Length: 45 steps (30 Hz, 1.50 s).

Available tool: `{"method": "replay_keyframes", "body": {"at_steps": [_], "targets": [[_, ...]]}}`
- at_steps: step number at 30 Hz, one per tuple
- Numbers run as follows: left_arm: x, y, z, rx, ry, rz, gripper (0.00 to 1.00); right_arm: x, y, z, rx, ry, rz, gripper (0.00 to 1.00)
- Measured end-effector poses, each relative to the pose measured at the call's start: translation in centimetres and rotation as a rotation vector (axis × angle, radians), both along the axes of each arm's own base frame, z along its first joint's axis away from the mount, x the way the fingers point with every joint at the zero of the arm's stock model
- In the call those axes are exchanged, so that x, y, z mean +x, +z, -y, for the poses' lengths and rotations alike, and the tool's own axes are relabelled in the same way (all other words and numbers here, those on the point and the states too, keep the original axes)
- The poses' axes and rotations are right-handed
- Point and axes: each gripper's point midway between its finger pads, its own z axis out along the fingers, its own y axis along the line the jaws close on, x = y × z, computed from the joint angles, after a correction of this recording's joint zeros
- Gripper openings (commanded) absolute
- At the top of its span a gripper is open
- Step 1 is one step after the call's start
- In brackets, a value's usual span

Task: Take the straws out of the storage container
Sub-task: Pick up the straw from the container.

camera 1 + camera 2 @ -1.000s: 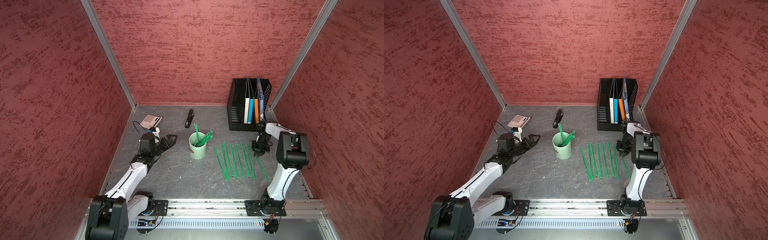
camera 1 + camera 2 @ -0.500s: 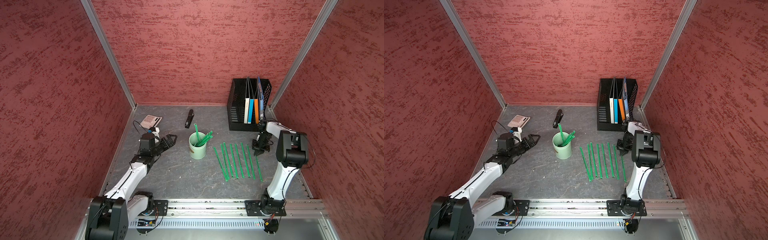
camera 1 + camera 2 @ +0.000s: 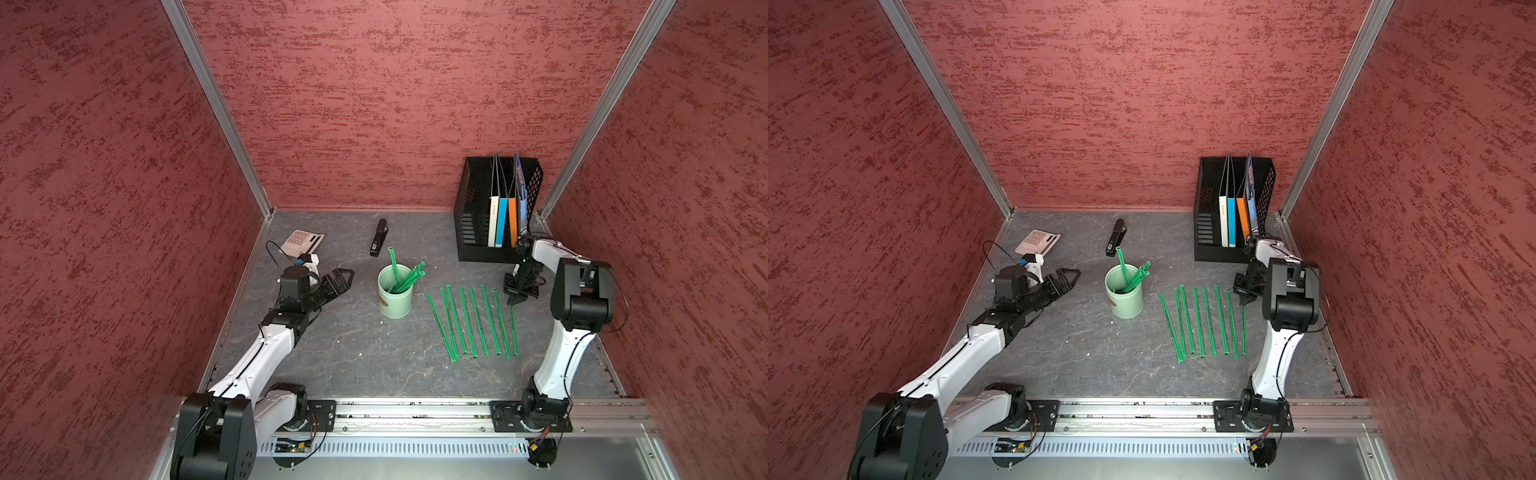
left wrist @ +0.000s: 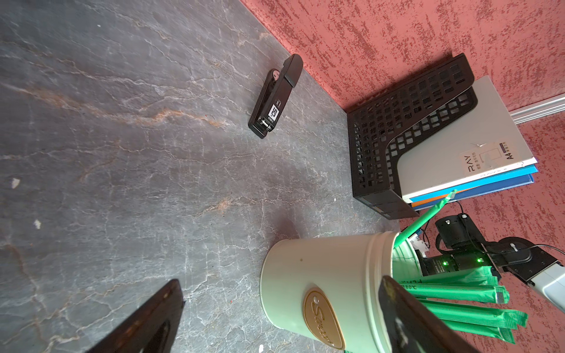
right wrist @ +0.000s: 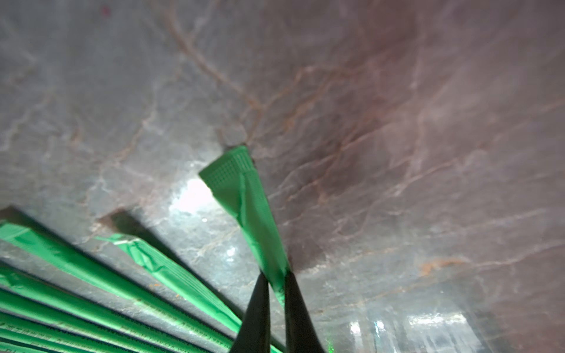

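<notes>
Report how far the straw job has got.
Done: seven straws lie in a row on the table. In hand: the right claw is shut on an eighth straw beside that row. Left: several more stand in the storage container; the left claw hangs open beside it.

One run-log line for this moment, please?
right gripper: shut on straw | left gripper: open, near storage container | other straws: row on table, some in storage container

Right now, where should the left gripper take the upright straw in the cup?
Pinch the upright straw by its free end above the cup rim, coming down from the open left gripper's side; it stands alone, the other straws lean away.
</notes>
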Motion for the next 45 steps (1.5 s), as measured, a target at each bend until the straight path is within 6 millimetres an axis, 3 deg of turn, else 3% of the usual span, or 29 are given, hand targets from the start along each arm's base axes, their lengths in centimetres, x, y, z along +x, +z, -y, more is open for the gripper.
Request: {"method": "replay_keyframes", "body": {"at_steps": [6, 9, 12, 15, 18, 21, 23, 27, 34, 38, 45], "targets": [[0.1, 0.0, 0.0, 0.000, -0.001, -0.001, 1.00, 0.6, 0.2, 0.2, -0.007, 0.001, 0.032, 0.27], [0.2, -0.3, 0.1, 0.001, -0.001, -0.011, 1.00, 0.9, 0.8, 0.4, -0.016, 0.001, 0.072, 0.31], [0.2, -0.6, 0.3, 0.002, -0.008, -0.022, 1.00, 0.9, 3.0, 0.2, -0.030, 0.006, 0.146, 0.32], [0.2, -0.6, 0.6, 0.002, -0.015, -0.024, 1.00, 0.9, 6.7, -0.8, -0.053, 0.037, 0.282, 0.33], [0.5, 0.0, 0.8, 0.000, -0.021, -0.009, 1.00, 1.0, 11.2, -4.7, -0.075, 0.153, 0.473, 0.33], [0.8, 0.6, 1.0, -0.001, -0.026, 0.005, 1.00, 0.2, 15.2, -12.1, -0.031, 0.334, 0.683, 0.34], [0.9, 0.9, 1.2, -0.002, -0.031, 0.013, 1.00, -1.4, 17.3, -17.3, 0.029, 0.448, 0.806, 0.35], [0.8, 1.3, 1.3, -0.002, -0.034, 0.024, 1.00, -4.1, 19.9, -24.5, 0.119, 0.576, 0.942, 0.35], [0.1, 3.6, 1.3, -0.012, -0.031, 0.093, 1.00, -6.2, 22.0, -35.7, 0.180, 0.735, 1.040, 0.36], [-0.5, 4.2, 1.0, -0.013, -0.021, 0.110, 1.00, -7.6, 21.2, -39.4, 0.198, 0.796, 1.037, 0.38], [-0.9, 3.9, 0.8, -0.007, -0.013, 0.096, 1.00, -7.3, 19.9, -40.1, 0.163, 0.794, 1.021, 0.40]]}}
